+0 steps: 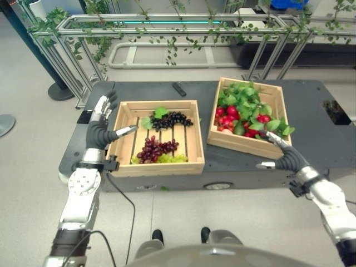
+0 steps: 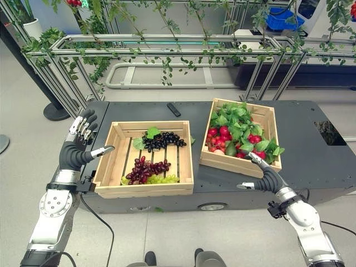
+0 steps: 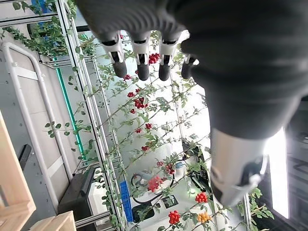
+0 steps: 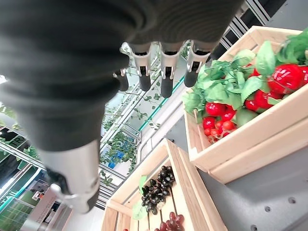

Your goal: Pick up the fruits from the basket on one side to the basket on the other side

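Observation:
Two slatted wooden crates stand on a dark table (image 1: 311, 150). The left crate (image 1: 192, 146) holds black grapes (image 1: 172, 119), dark red grapes (image 1: 156, 149) and green grapes (image 1: 172, 158). The right crate (image 1: 239, 142) holds red fruits (image 1: 229, 114) among green leaves (image 1: 245, 97). My left hand (image 1: 101, 129) is raised beside the left crate's outer left wall, open, its fingers straight and empty. My right hand (image 1: 285, 152) hovers at the right crate's near right corner, open, with nothing in it. The right wrist view looks over the red fruits (image 4: 284, 77) and black grapes (image 4: 156, 190).
A small black remote (image 1: 178, 88) lies on the table behind the crates. Metal railings draped with vines (image 1: 167, 25) run across the back. A post with a round base (image 1: 58, 89) stands at the far left. A dark opening (image 1: 336, 111) marks the table's right end.

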Controlling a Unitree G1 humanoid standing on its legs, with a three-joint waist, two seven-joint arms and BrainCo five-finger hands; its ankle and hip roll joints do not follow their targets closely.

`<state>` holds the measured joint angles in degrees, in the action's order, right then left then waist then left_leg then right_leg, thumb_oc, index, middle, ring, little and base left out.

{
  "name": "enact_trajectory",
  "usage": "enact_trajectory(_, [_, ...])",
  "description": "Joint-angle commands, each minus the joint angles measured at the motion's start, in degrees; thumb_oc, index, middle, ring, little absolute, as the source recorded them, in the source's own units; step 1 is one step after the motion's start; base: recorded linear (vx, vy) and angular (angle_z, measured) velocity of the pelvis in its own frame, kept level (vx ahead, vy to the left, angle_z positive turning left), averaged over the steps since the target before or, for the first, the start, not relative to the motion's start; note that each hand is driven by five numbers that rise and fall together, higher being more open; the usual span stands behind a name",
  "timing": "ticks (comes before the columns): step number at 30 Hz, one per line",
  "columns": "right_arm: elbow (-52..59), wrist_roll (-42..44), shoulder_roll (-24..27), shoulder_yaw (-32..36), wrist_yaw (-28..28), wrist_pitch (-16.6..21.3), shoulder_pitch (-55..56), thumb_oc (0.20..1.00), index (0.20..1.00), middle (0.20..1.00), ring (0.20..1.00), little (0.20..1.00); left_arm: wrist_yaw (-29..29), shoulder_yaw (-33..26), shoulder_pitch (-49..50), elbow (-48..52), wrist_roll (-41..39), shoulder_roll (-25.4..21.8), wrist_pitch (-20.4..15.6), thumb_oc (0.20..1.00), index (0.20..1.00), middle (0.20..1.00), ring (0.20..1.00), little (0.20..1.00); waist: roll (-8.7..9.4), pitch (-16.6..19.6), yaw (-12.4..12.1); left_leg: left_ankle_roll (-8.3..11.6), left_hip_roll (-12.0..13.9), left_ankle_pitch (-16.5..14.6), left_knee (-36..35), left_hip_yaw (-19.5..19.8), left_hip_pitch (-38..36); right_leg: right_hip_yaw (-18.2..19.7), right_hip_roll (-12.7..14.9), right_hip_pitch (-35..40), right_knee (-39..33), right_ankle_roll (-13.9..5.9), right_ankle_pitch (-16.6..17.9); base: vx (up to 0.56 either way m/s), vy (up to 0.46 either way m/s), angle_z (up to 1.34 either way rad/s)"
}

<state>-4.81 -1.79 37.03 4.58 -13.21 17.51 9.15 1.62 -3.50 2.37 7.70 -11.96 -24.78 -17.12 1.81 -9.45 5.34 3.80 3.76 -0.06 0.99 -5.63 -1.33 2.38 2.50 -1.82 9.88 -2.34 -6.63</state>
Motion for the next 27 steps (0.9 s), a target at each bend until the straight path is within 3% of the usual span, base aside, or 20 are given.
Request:
enact_trajectory(1, [1.04, -0.03, 0.13, 0.93, 1.53, 2.58, -3.01, 1.0, 1.0, 1.0, 1.0, 1.0, -0.48, -1.27, -0.07, 0.93, 0.5, -1.57, -2.61, 1.0, 1.0, 1.0, 1.0, 1.0, 1.68, 0.71, -0.43, -1.86, -0.01, -4.77, 7.69, -0.54, 4.24, 0.34, 2.87, -1.37, -0.25, -5.13, 3.13, 0.03, 0.067, -0.1])
enact_trajectory(6, [-0.11, 0.49, -0.9, 1.26, 1.83, 2.58, -2.22, 1.0, 1.0, 1.0, 1.0, 1.0, -0.47, -1.64, 1.13, -0.27, 1.04, -2.35, -2.36, 1.0, 1.0, 1.0, 1.0, 1.0, 1.83, 0.37, -0.97, -3.32, -0.91, -6.82, 9.52, -0.74, 4.07, 0.71, 4.07, -1.99, 5.59, -6.53, 2.41, 0.05, 0.14, -0.05])
enact_trajectory(7, [-0.35, 0.42, -1.39, 1.47, 1.94, 2.68, -1.42, 1.0, 1.0, 1.0, 1.0, 1.0, -0.35, -1.42, 0.97, -1.11, 2.4, -2.66, -1.97, 1.0, 1.0, 1.0, 1.0, 1.0, 1.96, 0.08, -0.64, -4.27, -2.22, -7.52, 9.63, -0.41, 3.22, 1.84, 5.04, -3.83, 11.84, -8.15, 6.38, 0.06, 0.18, -0.01])
enact_trajectory(8, [-0.35, 0.41, -1.41, 1.5, 1.94, 2.69, -1.4, 1.0, 1.0, 1.0, 1.0, 1.0, -0.31, -1.38, 0.93, -1.14, 2.45, -2.66, -1.98, 1.0, 1.0, 1.0, 1.0, 1.0, 2.04, 0.09, -0.7, -4.35, -2.33, -7.51, 9.69, -0.47, 3.32, 1.97, 5.12, -4.13, 12.25, -8.23, 6.3, 0.05, 0.175, 0.02])
enact_trajectory(10, [-0.36, -0.03, -1.18, 1.31, 1.67, 2.67, -0.94, 1.0, 1.0, 1.0, 1.0, 1.0, -0.39, -0.83, 0.51, -1.66, 2.82, -3.04, -1.74, 1.0, 1.0, 1.0, 1.0, 1.0, 2.17, -0.89, 0.15, -5.09, -3.59, -8.01, 10.04, 0.26, 2.52, 3.97, 5.17, -6.76, 18.56, -8.68, 12.92, 0.02, 0.123, 0.04])
enact_trajectory(12, [-0.66, 0.0, -1.08, 1.05, 1.76, 2.68, -1.37, 1.0, 1.0, 1.0, 1.0, 1.0, -0.33, -0.38, 0.04, -2.06, 3.12, -3.41, -1.84, 1.0, 1.0, 1.0, 1.0, 1.0, 1.92, -1.98, 0.63, -5.57, -3.68, -8.02, 10.08, 0.48, 2.01, 4.5, 4.07, -8.81, 21.83, -8.13, 14.14, 0.0, 0.175, 0.06])
enact_trajectory(13, [-1.37, 0.53, -1.44, 0.53, 2.15, 2.7, -2.16, 1.0, 1.0, 1.0, 1.0, 1.0, 0.06, 0.09, -0.31, -2.5, 3.91, -4.09, -1.7, 1.0, 1.0, 1.0, 1.0, 1.0, 0.89, -3.32, 0.93, -6.11, -3.32, -8.18, 9.25, 0.19, 0.65, 1.61, 2.9, -13.22, 24.47, -7.14, 11.43, 0.07, 0.249, 0.19])
enact_trajectory(15, [-1.84, 0.45, -1.59, 0.41, 2.33, 2.61, -2.6, 1.0, 1.0, 1.0, 1.0, 1.0, 0.16, -0.4, -0.05, -2.27, 4.09, -4.03, -1.99, 1.0, 1.0, 1.0, 1.0, 1.0, 1.01, -2.64, 1.72, -5.95, -4.23, -8.89, 7.58, -0.17, -1.19, -0.91, 3.57, -15.49, 18.49, -6.56, 8.98, 0.16, 0.134, 0.08])
enact_trajectory(17, [-1.89, 0.45, -1.58, 0.32, 2.34, 2.62, -2.64, 1.0, 1.0, 1.0, 1.0, 1.0, 0.15, -0.45, 0.02, -2.26, 4.08, -4.03, -2.01, 1.0, 1.0, 1.0, 1.0, 1.0, 0.88, -2.58, 1.88, -5.94, -4.12, -8.87, 7.27, -0.03, -1.4, -1.11, 3.5, -15.22, 18.19, -6.55, 8.92, 0.13, 0.009, -0.03])
enact_trajectory(18, [-2.48, 0.76, -1.47, 0.09, 2.3, 2.46, -2.98, 1.0, 1.0, 1.0, 1.0, 1.0, 0.55, -0.86, 0.04, -2.26, 3.53, -3.68, -2.2, 1.0, 1.0, 1.0, 1.0, 1.0, 1.69, -2.41, 2.47, -5.43, -5.29, -9.17, 5.96, 0.21, -2.64, -2.19, 2.9, -16.51, 7.68, -6.58, 9.01, 0.27, -0.029, -0.12])
enact_trajectory(19, [-2.19, -0.12, -1.05, -0.08, 2.87, 2.11, -3.52, 1.0, 1.0, 1.0, 1.0, 1.0, 0.71, -0.71, -0.77, -2.43, 2.93, -3.41, -2.31, 1.0, 1.0, 1.0, 1.0, 1.0, 1.7, -2.36, 2.39, -4.94, -5.12, -9.33, 5.37, 0.32, -3.22, -5.0, 3.41, -15.15, 2.75, -6.99, 10.59, 0.29, -0.061, -0.2])
enact_trajectory(21, [-2.09, -0.04, -1.23, 0.26, 3.52, 2.16, -3.27, 1.0, 1.0, 1.0, 1.0, 1.0, 1.06, -0.24, -1.59, -2.86, 2.95, -3.22, -2.2, 1.0, 1.0, 1.0, 1.0, 1.0, 1.95, -1.99, 2.29, -4.53, -5.19, -9.58, 5.79, 0.77, -2.84, -4.49, 3.54, -13.52, 1.31, -6.7, 9.93, 0.18, -0.125, 0.02])
enact_trajectory(22, [-2.8, -0.65, -0.72, -0.13, 3.62, 2.17, -3.31, 1.0, 1.0, 1.0, 1.0, 1.0, 1.28, 1.24, -3.49, -4.23, 2.32, -2.37, -2.29, 1.0, 1.0, 1.0, 1.0, 1.0, 2.44, -0.2, 2.05, -3.21, -4.51, -11.03, 7.43, 1.42, -3.03, -2.07, 1.88, -10.22, 1.58, -5.84, 8.9, 0.21, -0.168, 0.41])
enact_trajectory(25, [-2.58, -0.11, -0.6, 0.13, 3.98, 2.37, -3.17, 1.0, 1.0, 1.0, 1.0, 1.0, 1.22, 2.0, -3.71, -4.74, 1.07, -1.9, -2.25, 1.0, 1.0, 1.0, 1.0, 1.0, 2.48, 0.35, 1.78, -2.12, -3.12, -12.52, 11.2, 2.3, -3.07, -3.31, 1.21, -8.39, 2.04, -4.87, 7.73, 0.27, -0.232, 0.61])
enact_trajectory(27, [-2.08, 0.53, -0.17, 0.98, 4.56, 2.65, -2.07, 1.0, 1.0, 1.0, 1.0, 1.0, 0.75, 3.11, -4.53, -4.9, 1.25, -2.19, -2.18, 1.0, 1.0, 1.0, 1.0, 1.0, 2.57, 0.59, 1.88, -0.67, -1.43, -11.83, 17.33, 3.34, -1.83, -3.95, -0.08, -6.05, 1.7, -3.34, 6.05, 0.21, -0.225, 0.32])
